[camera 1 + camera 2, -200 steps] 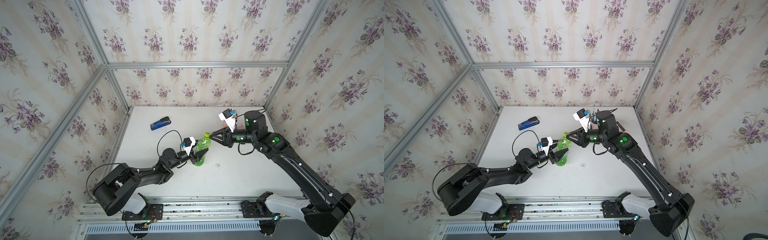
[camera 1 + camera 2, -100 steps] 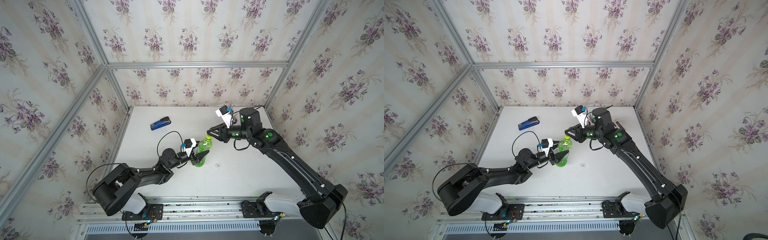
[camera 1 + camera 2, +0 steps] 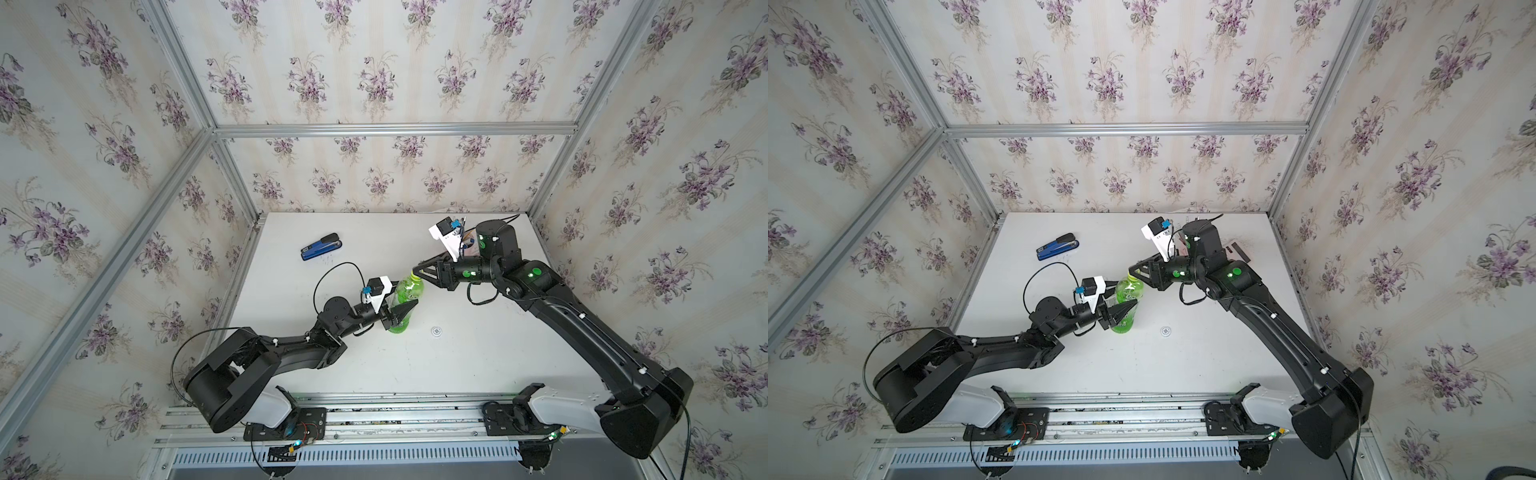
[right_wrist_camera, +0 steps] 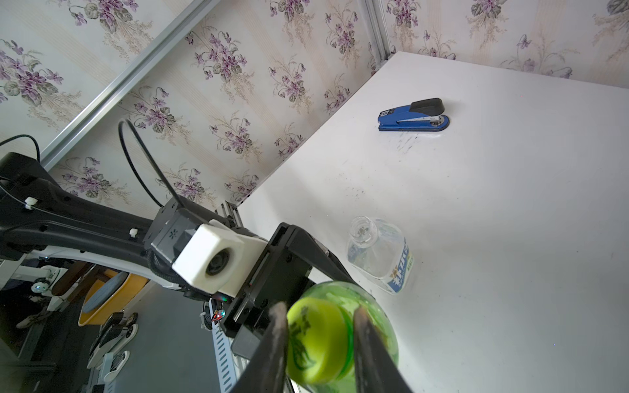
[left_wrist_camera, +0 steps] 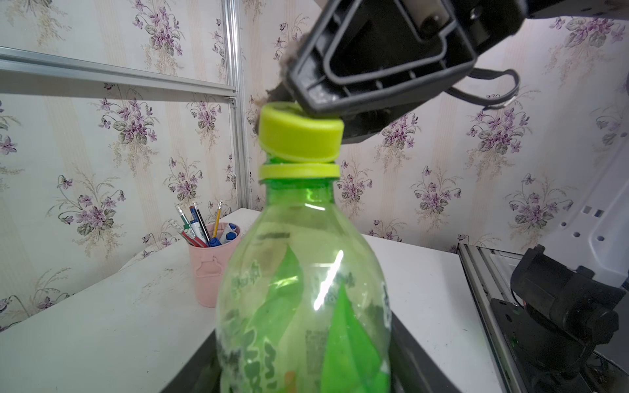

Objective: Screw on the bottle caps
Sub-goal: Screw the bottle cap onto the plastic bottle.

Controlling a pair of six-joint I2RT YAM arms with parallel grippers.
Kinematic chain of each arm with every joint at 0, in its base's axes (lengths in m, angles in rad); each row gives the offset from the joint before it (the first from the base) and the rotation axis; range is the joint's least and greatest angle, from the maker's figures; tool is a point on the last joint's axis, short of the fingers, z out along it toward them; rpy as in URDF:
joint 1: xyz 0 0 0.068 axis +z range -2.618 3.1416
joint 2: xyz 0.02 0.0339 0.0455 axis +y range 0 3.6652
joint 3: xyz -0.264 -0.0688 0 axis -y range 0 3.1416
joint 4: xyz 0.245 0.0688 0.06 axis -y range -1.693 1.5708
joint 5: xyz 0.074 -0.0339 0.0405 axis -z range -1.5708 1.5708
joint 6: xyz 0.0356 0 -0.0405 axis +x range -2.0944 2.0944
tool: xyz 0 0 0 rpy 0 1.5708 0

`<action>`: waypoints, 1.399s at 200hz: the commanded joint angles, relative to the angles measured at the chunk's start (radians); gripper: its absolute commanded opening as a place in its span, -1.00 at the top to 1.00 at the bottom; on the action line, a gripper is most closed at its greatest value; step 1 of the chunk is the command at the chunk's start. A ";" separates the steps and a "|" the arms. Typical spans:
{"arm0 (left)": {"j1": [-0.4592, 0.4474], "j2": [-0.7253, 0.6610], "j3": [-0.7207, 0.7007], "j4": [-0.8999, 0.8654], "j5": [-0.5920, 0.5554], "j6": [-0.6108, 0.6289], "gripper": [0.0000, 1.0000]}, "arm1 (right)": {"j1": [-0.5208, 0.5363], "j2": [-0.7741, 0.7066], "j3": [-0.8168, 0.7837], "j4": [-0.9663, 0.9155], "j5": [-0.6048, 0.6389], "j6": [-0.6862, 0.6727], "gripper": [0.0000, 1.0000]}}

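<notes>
Fingers, left arm: left gripper (image 3: 400,307) clenched round the lower body of the green bottle (image 3: 406,296), one finger on each side; it braces the bottle and does no turning
Green bottle: held upright clear of the table (image 3: 415,365), between the two arms; long axis vertical, neck up
Yellow-green cap (image 5: 301,134): on top of the green bottle's neck, but tilted; in the left wrist view one side rides higher and a sliver of thread shows beneath it, so it looks perched, not yet seated square
Fingers, right arm: right gripper (image 4: 319,338) pinched on the yellow-green cap from opposite sides of its rim; the arm reaches in from the bottle's right, level with the neck
Deciding relation: cap axis against bottle axis; the two are not in line, so my judgement is that the cap must be levelled over the neck before any twist, or the thread will cross
Nearer arm: right, already on the cap
Clear bottle (image 4: 377,255): open-mouthed, on the table just beyond the green bottle in the right wrist view; no gripper on it
White cap (image 3: 436,331): flat on the table, right of the green bottle, apart from both grippers
</notes>
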 commanded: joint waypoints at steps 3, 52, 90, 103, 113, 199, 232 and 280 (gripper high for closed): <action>0.000 -0.003 -0.002 0.056 0.001 -0.011 -0.23 | 0.000 -0.006 -0.005 0.019 0.019 0.018 0.41; -0.001 0.002 -0.010 0.086 0.023 -0.005 -0.23 | -0.005 0.012 -0.001 0.053 -0.006 0.075 0.46; 0.000 0.002 -0.016 0.099 0.010 -0.006 -0.23 | -0.011 0.010 -0.012 0.049 -0.020 0.090 0.48; 0.000 0.003 -0.020 0.107 0.006 -0.008 -0.23 | -0.010 0.011 -0.015 0.049 -0.033 0.095 0.49; 0.000 0.002 -0.022 0.107 0.000 -0.006 -0.23 | -0.010 0.010 -0.018 0.050 -0.032 0.095 0.49; -0.001 0.000 -0.029 0.116 -0.021 -0.010 -0.23 | -0.074 -0.001 -0.042 0.061 -0.059 0.115 0.49; -0.001 -0.001 -0.023 0.101 -0.015 -0.008 -0.23 | -0.074 -0.007 -0.047 0.085 -0.090 0.117 0.50; -0.002 0.008 -0.003 0.062 -0.009 -0.009 -0.24 | -0.072 -0.024 -0.056 0.112 -0.129 0.117 0.50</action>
